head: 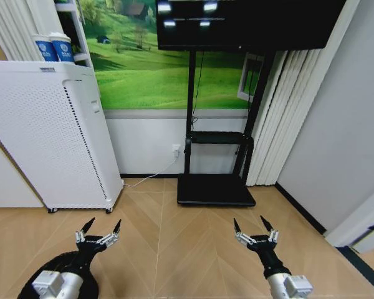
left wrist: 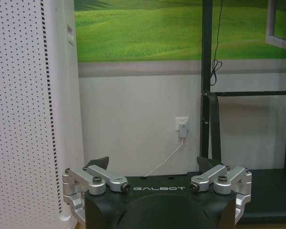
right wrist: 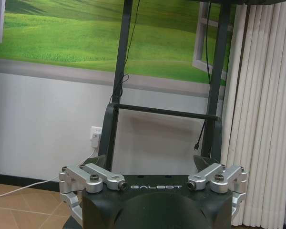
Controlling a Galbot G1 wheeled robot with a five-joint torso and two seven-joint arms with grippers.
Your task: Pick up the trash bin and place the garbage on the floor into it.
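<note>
Herringbone wood floor [head: 174, 249] runs from the robot to a wall papered with a green meadow scene. Against that wall stands a black TV stand [head: 215, 187] carrying a dark screen; this stand serves as the landmark below.

Well to the left of the TV stand is a tall white perforated cabinet-like unit [head: 50, 137] on small casters, with two blue-and-white paper cups [head: 53, 48] on top of it. A white power cord runs along the floor from a wall outlet [head: 176, 150] just left of the stand. Pale vertical blinds [head: 287, 112] hang to the stand's right.

Left gripper [head: 98, 232] hovers over the floor, nearer the robot than the stand and to its left, fingers spread apart and grasping nothing. Right gripper [head: 255, 232] hovers at a matching height, nearer the robot than the stand and slightly to its right, fingers likewise spread and grasping nothing.

Trash bin [head: 30, 288]: a dark rounded shape shows at the lower frame edge, directly beneath the left arm and behind the left gripper, far left of the stand. It is largely covered by the arm; identification as the bin is probable, not certain. No contact with either gripper.
</note>
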